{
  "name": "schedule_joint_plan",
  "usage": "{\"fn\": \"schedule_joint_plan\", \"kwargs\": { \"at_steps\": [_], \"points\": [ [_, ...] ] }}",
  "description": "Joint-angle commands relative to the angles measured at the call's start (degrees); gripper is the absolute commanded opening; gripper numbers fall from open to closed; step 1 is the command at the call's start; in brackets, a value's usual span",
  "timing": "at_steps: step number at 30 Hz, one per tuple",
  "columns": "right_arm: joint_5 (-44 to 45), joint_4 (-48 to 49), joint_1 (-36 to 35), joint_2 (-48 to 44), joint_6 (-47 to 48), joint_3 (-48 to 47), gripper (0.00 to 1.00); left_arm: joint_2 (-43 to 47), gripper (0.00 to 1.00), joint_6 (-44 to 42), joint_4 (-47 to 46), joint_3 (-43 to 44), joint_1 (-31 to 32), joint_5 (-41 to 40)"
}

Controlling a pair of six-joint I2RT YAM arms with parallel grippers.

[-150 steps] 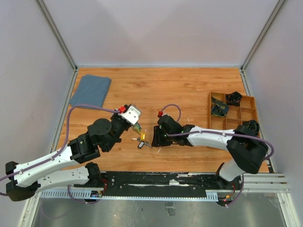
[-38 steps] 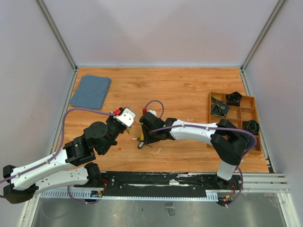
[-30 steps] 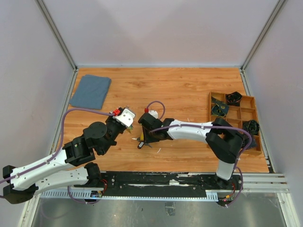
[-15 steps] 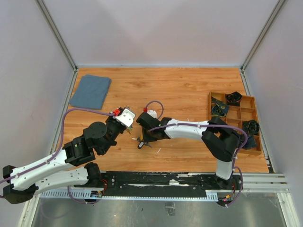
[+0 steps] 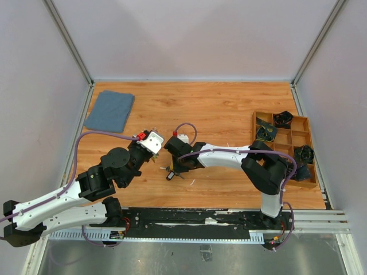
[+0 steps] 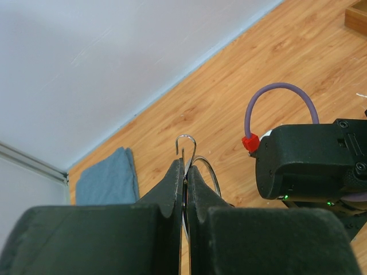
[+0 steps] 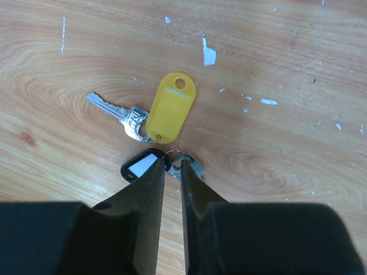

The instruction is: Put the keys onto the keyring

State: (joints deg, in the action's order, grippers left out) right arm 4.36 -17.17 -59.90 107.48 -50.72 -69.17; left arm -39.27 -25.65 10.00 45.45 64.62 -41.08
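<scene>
your left gripper point(image 6: 184, 172) is clamped shut on the keyring point(image 6: 185, 136), a thin silver wire loop that stands up from between its fingers. it is held off the table point(image 7: 275, 57), probably so the loop is free in the air for threading. the keys point(image 7: 133, 122) lie flat on the wood beneath your right arm, near the left gripper. one silver key is joined to a yellow tag point(image 7: 171, 112). just below it, a black tag point(image 7: 139, 166) and a second silver key head point(image 7: 194, 167) share a small ring. your right gripper point(image 7: 173, 172) points down at a slant over that small ring. its jaws are a narrow slit apart, one tip on each side, seemingly to lift that bundle by its ring. you cannot tell whether it pinches anything yet.
</scene>
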Motion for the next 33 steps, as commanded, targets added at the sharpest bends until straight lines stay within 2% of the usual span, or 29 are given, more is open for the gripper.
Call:
{"fn": "schedule_joint_plan", "kwargs": {
  "at_steps": [1,15,20,24,27,33],
  "points": [
    [0.30,-2.67,-1.19,0.72,-0.40,-1.22,0.17,0.24,0.01,-0.63,-2.27,1.35,-0.31,0.04],
    [-1.63,-2.77,-1.11,0.44,4.45,-1.60,0.01,0.61,0.01,-0.63,-1.92,1.44,-0.29,-0.23],
    [-1.04,-1.01,-1.02,-3.28,12.42,0.06,0.01,0.79,0.01,-0.55,-1.49,1.74,-0.30,-0.37],
    [-0.94,0.57,-0.73,-7.25,23.84,2.27,0.01,0.90,0.01,-0.59,-1.30,1.88,-0.29,-0.56],
    [-1.21,1.76,0.47,-10.60,29.91,5.32,0.04,1.18,0.01,-0.33,-1.13,1.80,-0.31,-0.59],
    [-8.66,1.81,1.45,-12.47,48.94,6.89,0.21,1.39,0.01,0.01,-0.39,2.15,-0.29,-1.29]
  ]
}}
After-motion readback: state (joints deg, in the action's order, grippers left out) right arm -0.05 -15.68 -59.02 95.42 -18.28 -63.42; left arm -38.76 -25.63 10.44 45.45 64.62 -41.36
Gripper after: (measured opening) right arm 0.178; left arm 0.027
